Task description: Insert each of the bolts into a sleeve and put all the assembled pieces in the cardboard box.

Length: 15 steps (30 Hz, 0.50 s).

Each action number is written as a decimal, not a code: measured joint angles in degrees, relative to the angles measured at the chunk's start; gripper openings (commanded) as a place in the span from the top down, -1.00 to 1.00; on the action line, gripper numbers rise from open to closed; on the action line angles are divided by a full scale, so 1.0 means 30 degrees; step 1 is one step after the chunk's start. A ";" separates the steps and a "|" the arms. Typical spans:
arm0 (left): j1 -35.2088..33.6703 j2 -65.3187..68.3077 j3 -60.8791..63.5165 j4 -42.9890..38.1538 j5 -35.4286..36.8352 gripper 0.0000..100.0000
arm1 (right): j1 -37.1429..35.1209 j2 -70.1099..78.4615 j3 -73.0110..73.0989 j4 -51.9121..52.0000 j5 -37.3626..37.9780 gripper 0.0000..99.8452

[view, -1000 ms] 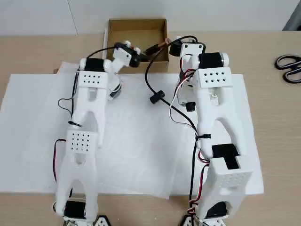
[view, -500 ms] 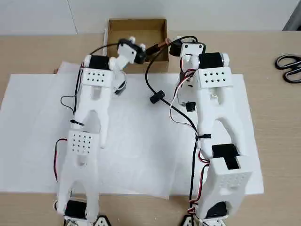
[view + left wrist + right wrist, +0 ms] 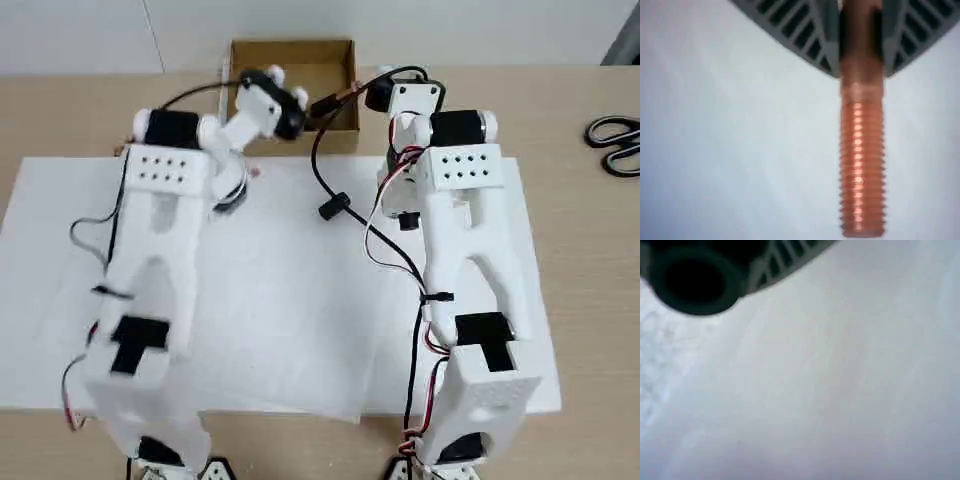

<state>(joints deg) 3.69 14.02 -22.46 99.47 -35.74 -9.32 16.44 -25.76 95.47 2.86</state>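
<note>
**A robotics lab bench, set up for tabletop trials**

A white foam sheet (image 3: 290, 300) is lying across a pale wooden table (image 3: 580, 250). Two white 3D-printed arms, the left arm (image 3: 150, 250) and the right arm (image 3: 465, 230), are standing at the sheet's near edge and stretching over it. Their black servo motors are sitting bare, and loose cables (image 3: 330, 205) are hanging above the sheet. Just past the sheet's far edge an open cardboard box (image 3: 232, 70) is resting on the wood, with a plain white wall (image 3: 450, 30) rising beyond. Off the sheet's right side, black-handled scissors (image 3: 615, 140) are lying on the table.
</note>
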 measured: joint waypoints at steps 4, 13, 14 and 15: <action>-0.0117 -0.2579 0.4308 0.0000 -0.3810 0.99 | 0.0000 0.0000 0.0000 0.0000 0.0000 0.99; -0.0762 -0.3077 0.9201 -0.0557 -0.9377 0.99 | 0.0000 0.0000 0.0000 0.0029 0.0000 0.99; -0.0762 -0.3077 0.9553 -0.0967 -1.0081 0.99 | 0.0000 0.0000 0.0000 0.0029 0.0000 0.99; -0.0762 -0.3077 0.9934 -0.1553 -1.0755 0.99 | 0.0000 0.0000 0.0000 0.0029 0.0000 0.99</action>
<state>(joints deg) 1.41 4.79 7.34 94.81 -68.00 -9.32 16.44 -25.76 95.56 2.86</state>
